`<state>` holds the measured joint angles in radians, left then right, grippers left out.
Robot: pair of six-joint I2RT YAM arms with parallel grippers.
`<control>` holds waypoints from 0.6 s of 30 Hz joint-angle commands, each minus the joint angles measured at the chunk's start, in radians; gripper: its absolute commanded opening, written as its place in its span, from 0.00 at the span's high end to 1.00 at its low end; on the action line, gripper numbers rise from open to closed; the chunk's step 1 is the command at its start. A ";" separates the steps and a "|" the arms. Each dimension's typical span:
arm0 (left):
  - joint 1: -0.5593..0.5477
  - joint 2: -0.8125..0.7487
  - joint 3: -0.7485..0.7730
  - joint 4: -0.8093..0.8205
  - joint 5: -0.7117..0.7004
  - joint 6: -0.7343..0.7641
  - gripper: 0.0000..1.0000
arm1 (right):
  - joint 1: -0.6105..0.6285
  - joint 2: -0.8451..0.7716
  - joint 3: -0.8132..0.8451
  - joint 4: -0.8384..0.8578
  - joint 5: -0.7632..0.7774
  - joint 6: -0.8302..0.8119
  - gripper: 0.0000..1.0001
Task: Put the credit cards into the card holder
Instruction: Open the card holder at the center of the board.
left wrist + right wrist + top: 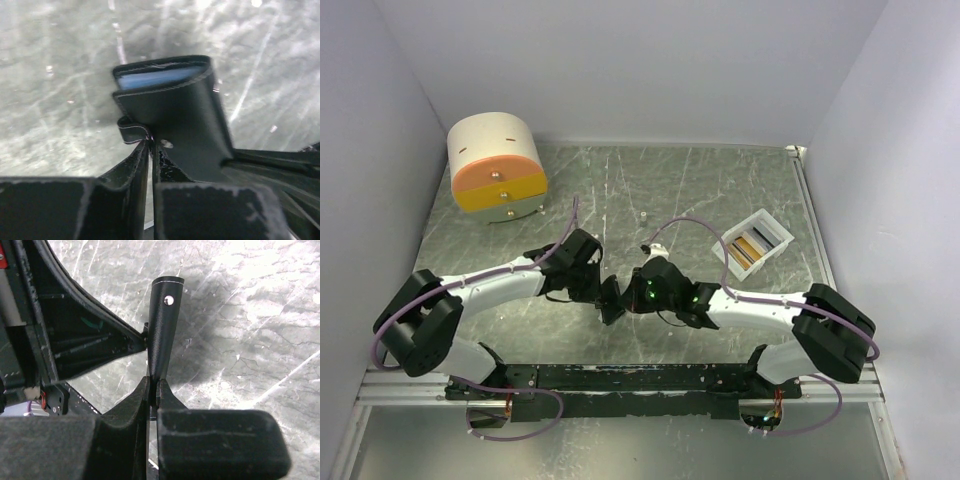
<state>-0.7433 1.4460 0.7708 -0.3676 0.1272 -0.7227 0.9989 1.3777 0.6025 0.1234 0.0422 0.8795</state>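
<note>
**Both arms on the card holder.** The card holder (611, 299) is shown at mid-table, clamped from both sides. The left gripper (150, 150) is closed on it near the snap, and the right gripper (153, 390) is closed on its thin edge. The bluish pocket mouth is turned away from the left jaws. The credit cards (752, 247) are seen in the white tray (778, 226), well apart to the right and nearer the right arm.

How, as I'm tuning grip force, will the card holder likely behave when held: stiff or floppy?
Probably bendy: the card holder is a thin folded flap with a rounded spine. Likely light: the left gripper and right gripper each hold it by a small edge pinch. Its smooth, slightly shiny skin may slip.
</note>
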 commanded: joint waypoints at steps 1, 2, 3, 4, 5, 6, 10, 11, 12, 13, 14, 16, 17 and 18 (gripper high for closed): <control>0.013 0.011 -0.015 -0.091 -0.166 0.022 0.89 | 0.006 -0.034 -0.016 0.032 0.018 0.007 1.00; 0.013 0.005 -0.011 -0.100 -0.170 0.021 0.92 | 0.006 -0.034 -0.021 0.032 0.021 0.006 1.00; 0.012 -0.005 -0.010 -0.110 -0.172 0.018 0.93 | 0.007 -0.032 -0.026 0.031 0.023 0.008 1.00; 0.013 -0.019 -0.010 -0.118 -0.173 0.016 0.93 | 0.007 -0.031 -0.030 0.028 0.032 0.009 1.00; 0.012 -0.036 -0.010 -0.125 -0.172 0.012 0.93 | 0.007 -0.029 -0.036 0.024 0.044 0.009 1.00; 0.012 -0.055 -0.014 -0.131 -0.170 0.009 0.93 | 0.007 -0.026 -0.042 0.019 0.055 0.007 1.00; 0.012 -0.160 -0.037 -0.116 -0.116 -0.013 0.93 | 0.004 -0.006 -0.035 -0.044 0.109 -0.006 0.93; 0.012 -0.190 -0.042 -0.107 -0.099 -0.018 0.93 | 0.005 -0.004 -0.025 -0.082 0.127 -0.015 0.87; 0.012 -0.221 -0.046 -0.103 -0.079 -0.023 0.93 | 0.005 -0.009 -0.008 -0.115 0.148 -0.031 0.81; 0.012 -0.251 -0.049 -0.103 -0.071 -0.030 0.93 | 0.005 -0.016 0.009 -0.149 0.159 -0.053 0.73; 0.012 -0.282 -0.048 -0.103 -0.064 -0.036 0.93 | 0.005 -0.029 0.022 -0.176 0.165 -0.073 0.66; 0.013 -0.338 -0.052 -0.091 -0.041 -0.040 0.93 | 0.004 -0.060 0.049 -0.222 0.169 -0.121 0.53; 0.013 -0.365 -0.056 -0.079 -0.033 -0.043 0.93 | 0.005 -0.079 0.060 -0.237 0.167 -0.145 0.49; 0.013 -0.385 -0.062 -0.066 -0.027 -0.047 0.93 | 0.005 -0.095 0.069 -0.242 0.157 -0.173 0.45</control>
<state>-0.7357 1.1423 0.7204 -0.4675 0.0463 -0.7471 1.0008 1.3544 0.6071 -0.0326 0.1619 0.8146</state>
